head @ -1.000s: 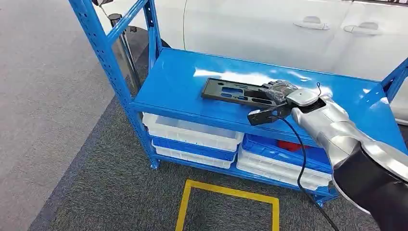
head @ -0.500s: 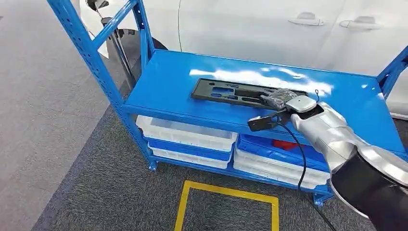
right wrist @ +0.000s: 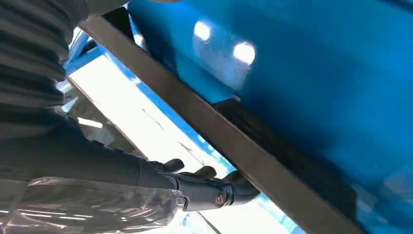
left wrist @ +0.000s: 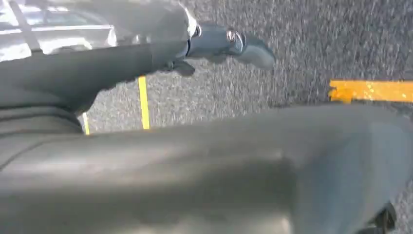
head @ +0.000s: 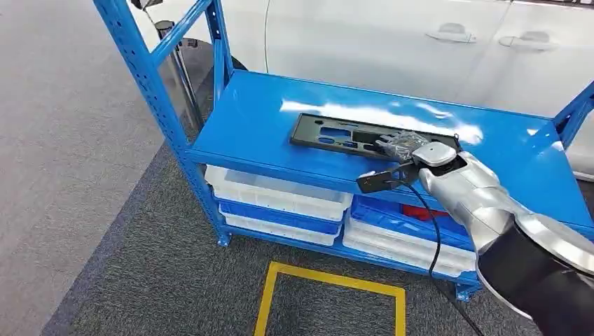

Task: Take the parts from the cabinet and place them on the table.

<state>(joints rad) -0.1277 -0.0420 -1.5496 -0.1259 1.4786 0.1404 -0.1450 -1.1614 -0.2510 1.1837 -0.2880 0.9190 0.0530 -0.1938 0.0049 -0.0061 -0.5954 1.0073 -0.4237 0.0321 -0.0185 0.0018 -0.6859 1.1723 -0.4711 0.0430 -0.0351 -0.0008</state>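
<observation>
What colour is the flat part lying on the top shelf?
Black. The flat part with cutouts lies on the blue shelf; the head view shows it best.

No text, label or number can be read anywhere

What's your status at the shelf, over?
Right hand on the near end of the black part, grasp unclear. Part flat on the blue shelf, not lifted. Left hand hanging over the floor. Nothing in the way.
</observation>
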